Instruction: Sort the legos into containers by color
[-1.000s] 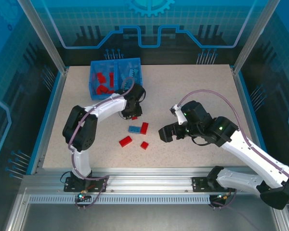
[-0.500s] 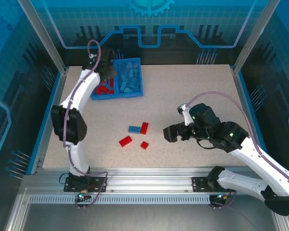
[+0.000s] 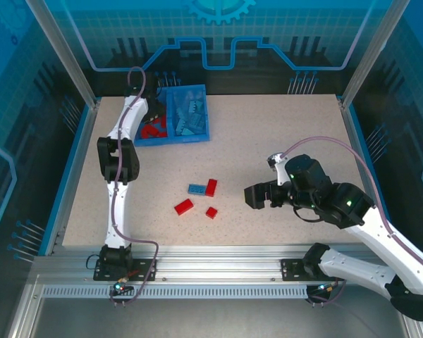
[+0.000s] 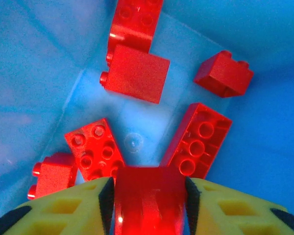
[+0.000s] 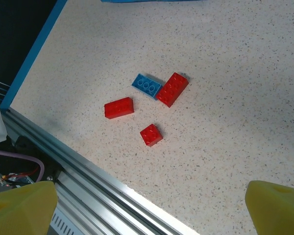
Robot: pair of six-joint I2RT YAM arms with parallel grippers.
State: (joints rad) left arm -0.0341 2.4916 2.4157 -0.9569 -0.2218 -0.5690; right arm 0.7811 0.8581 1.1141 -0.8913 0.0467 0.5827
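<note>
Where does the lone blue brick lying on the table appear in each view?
Top external: blue brick at the centre of the table, touching the long red brick on its right.
Right wrist: blue brick upper centre, long red brick at its right end.
Left wrist: faces into the bin; left pincer grips one red lego.
Shared landmark: that long red brick.

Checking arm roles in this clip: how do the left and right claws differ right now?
The left claw has a red lego between its fingers; right claw is wide open, empty. The left claw hangs over the bin's red compartment; right claw over the table near four loose legos. Both have yellow fingers.
</note>
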